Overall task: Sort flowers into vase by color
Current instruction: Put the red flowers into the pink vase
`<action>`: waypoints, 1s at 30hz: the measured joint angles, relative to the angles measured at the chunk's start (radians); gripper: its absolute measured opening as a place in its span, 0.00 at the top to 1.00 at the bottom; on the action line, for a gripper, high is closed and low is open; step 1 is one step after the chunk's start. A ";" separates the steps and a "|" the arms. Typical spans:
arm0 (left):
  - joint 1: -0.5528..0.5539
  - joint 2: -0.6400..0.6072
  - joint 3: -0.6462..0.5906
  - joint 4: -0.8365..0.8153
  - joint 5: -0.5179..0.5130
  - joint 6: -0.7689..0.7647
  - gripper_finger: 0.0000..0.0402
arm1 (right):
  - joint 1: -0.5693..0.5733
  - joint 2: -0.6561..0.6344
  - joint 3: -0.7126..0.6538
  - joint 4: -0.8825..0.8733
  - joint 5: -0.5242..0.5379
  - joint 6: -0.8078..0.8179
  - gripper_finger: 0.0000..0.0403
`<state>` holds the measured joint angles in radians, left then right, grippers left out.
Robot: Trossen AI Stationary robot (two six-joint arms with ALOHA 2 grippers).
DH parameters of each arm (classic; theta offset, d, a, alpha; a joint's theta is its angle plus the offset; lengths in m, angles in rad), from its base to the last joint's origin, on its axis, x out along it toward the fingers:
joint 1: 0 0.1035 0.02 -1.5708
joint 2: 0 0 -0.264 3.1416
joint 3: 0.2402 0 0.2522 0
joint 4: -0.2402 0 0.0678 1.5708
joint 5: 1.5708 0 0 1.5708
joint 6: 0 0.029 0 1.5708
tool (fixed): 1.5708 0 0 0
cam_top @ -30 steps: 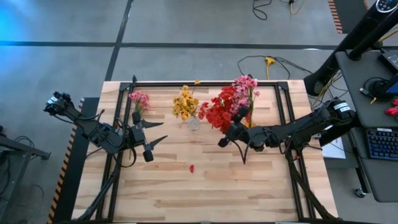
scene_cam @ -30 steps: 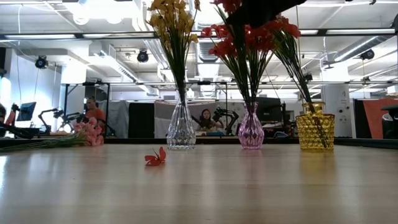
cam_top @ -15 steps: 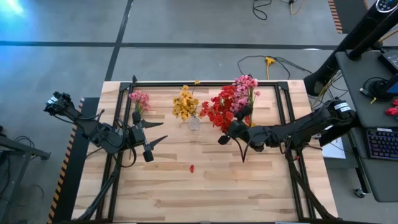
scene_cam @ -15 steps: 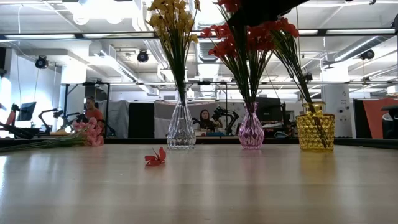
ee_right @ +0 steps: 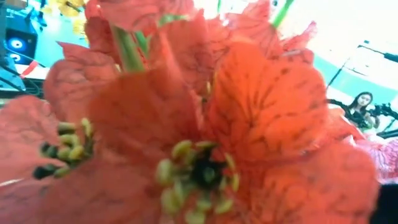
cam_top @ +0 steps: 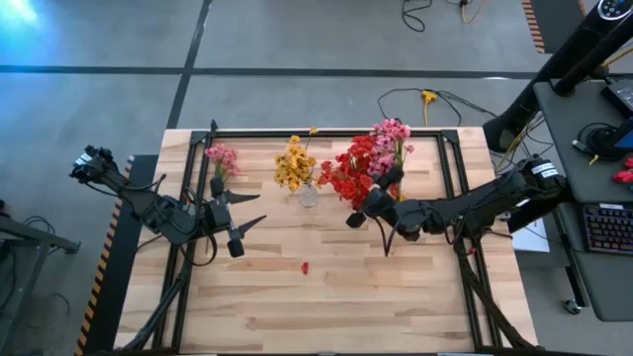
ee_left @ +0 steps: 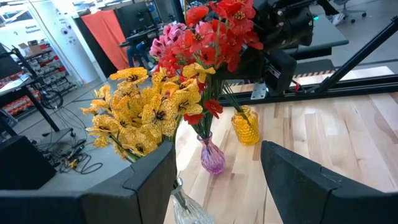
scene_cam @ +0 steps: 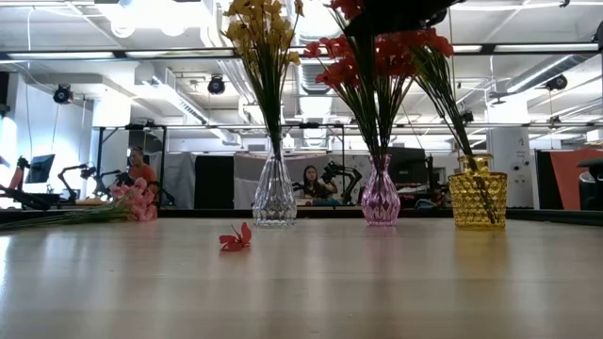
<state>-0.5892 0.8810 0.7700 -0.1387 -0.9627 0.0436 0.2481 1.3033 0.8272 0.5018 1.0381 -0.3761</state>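
Note:
Three vases stand in a row at the table's far middle. A clear vase (cam_top: 309,195) holds yellow flowers (cam_top: 295,166). A purple vase (scene_cam: 381,200) holds red flowers (cam_top: 354,174). An amber vase (scene_cam: 477,193) holds pink flowers (cam_top: 391,133). A pink sprig (cam_top: 221,158) lies flat on the table at the far left. My right gripper (cam_top: 358,216) hovers right at the red flowers, whose blossoms (ee_right: 205,124) fill its wrist view. My left gripper (cam_top: 255,210) is open and hangs over the table, left of the clear vase.
A loose red blossom (cam_top: 305,267) lies on the bare wood in the table's middle and also shows in the low view (scene_cam: 236,238). Black frame rails (cam_top: 447,188) run along the table's sides. People sit in the room behind the table.

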 joint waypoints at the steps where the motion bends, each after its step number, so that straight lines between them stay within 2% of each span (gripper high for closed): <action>1: 0.000 0.000 0.000 0.000 0.000 0.000 0.45 | 0.000 0.000 0.000 -0.002 0.009 0.003 0.46; 19: 0.000 0.000 0.000 0.000 0.000 0.000 0.45 | 0.000 0.000 0.001 -0.101 0.019 0.091 0.30; 30: 0.000 0.000 0.000 -0.004 0.000 0.000 0.45 | 0.003 0.000 0.002 -0.174 0.019 0.108 0.26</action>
<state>-0.5893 0.8810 0.7700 -0.1429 -0.9625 0.0433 0.2508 1.3033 0.8288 0.3277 1.0569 -0.2682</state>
